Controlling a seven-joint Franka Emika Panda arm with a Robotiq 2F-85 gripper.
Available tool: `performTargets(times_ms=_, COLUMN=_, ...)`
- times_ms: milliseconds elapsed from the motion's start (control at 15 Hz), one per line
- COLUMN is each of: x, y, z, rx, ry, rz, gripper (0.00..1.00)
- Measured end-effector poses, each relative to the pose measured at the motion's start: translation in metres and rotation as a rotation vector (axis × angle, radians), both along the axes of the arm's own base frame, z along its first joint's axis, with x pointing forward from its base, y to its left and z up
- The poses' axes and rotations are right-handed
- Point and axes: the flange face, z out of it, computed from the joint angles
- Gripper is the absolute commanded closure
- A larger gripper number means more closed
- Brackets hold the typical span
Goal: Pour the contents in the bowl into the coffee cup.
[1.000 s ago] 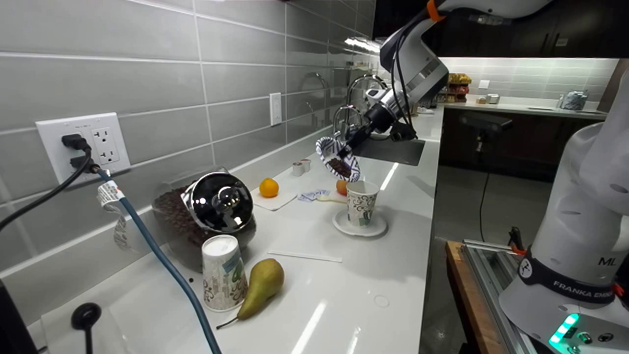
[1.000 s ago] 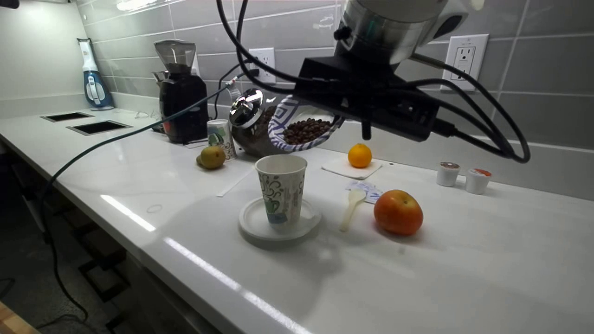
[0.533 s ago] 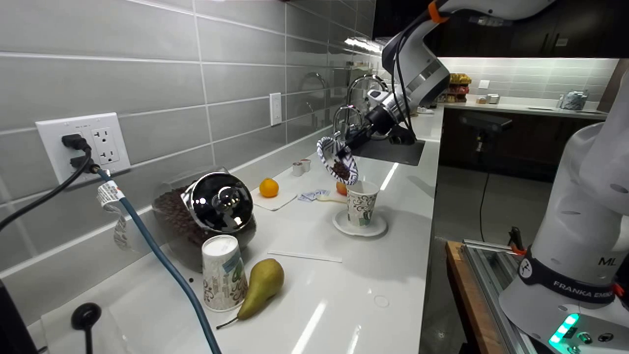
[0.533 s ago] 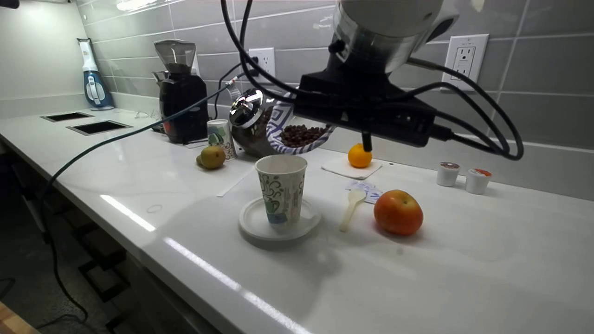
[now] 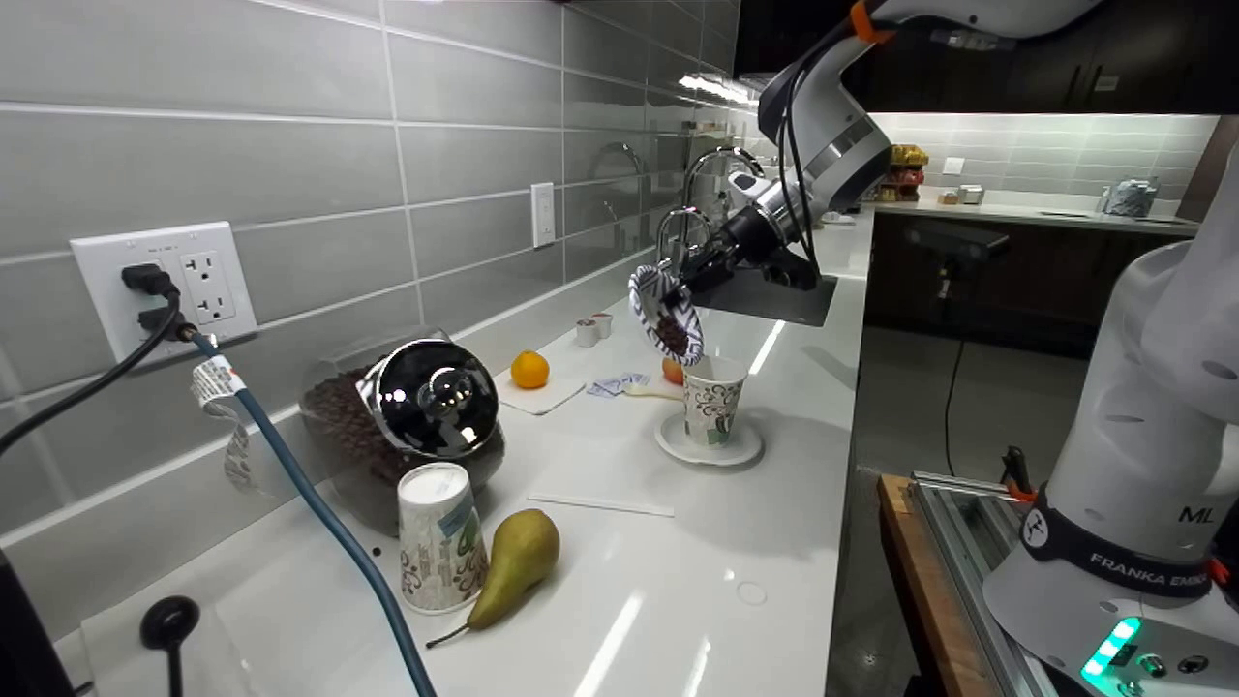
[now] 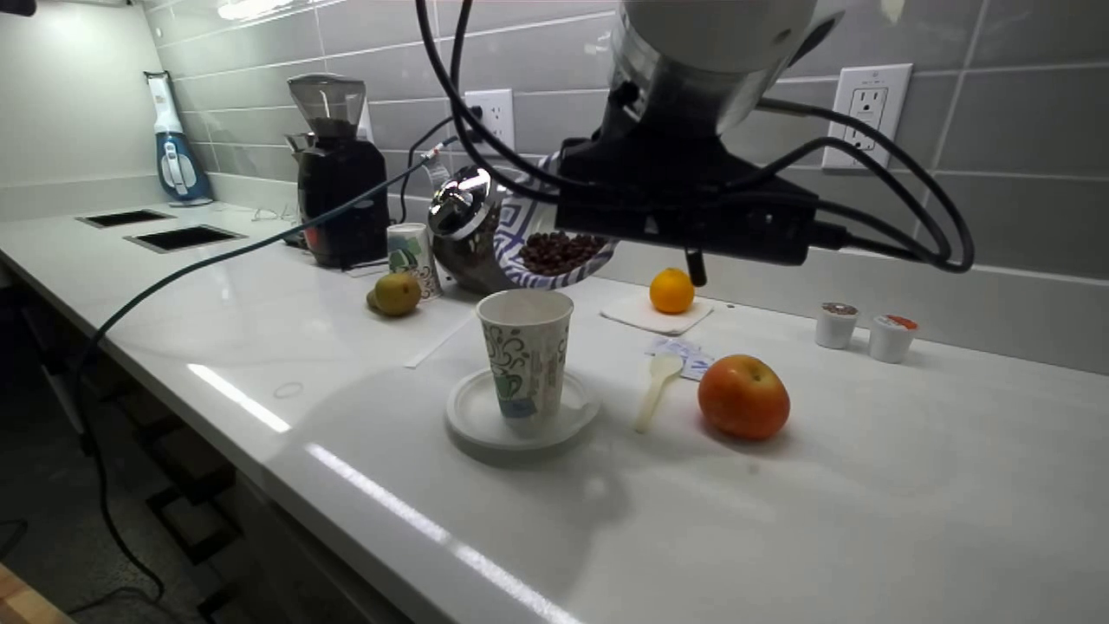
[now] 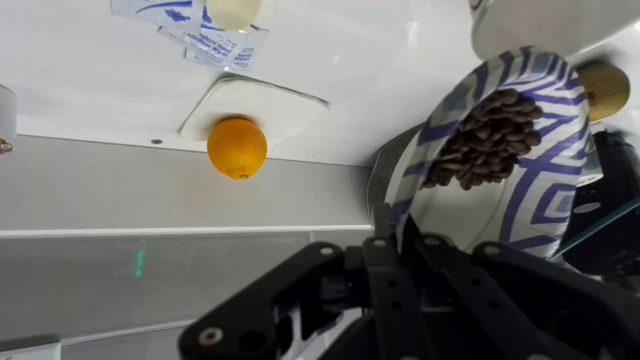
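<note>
Bowl (image 7: 547,167), tilted, pinched between fingers (image 7: 383,224)

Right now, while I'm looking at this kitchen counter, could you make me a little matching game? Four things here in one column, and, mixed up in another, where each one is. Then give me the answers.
Things
1. patterned bowl
2. upright coffee cup
3. orange
4. pear

Places
A. on a white napkin
B. lying beside an upside-down paper cup
C. held tilted by the gripper, with brown beans inside
D. standing on a white plate

Right pairs: 1-C; 2-D; 3-A; 4-B
</note>
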Motion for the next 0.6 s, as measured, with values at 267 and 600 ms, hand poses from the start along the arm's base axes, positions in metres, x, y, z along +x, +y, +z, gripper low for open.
performTargets(times_ms=267, x=-0.0024, y=0.0028, z=0.0027, rx=-0.019, ry=-0.042, rz=0.04, gripper=0.99)
performTargets(times_ms=600, x=-0.0088, y=0.0066, z=-0.0001, rx=-0.04, ry=-0.073, rz=0.085, gripper=0.99)
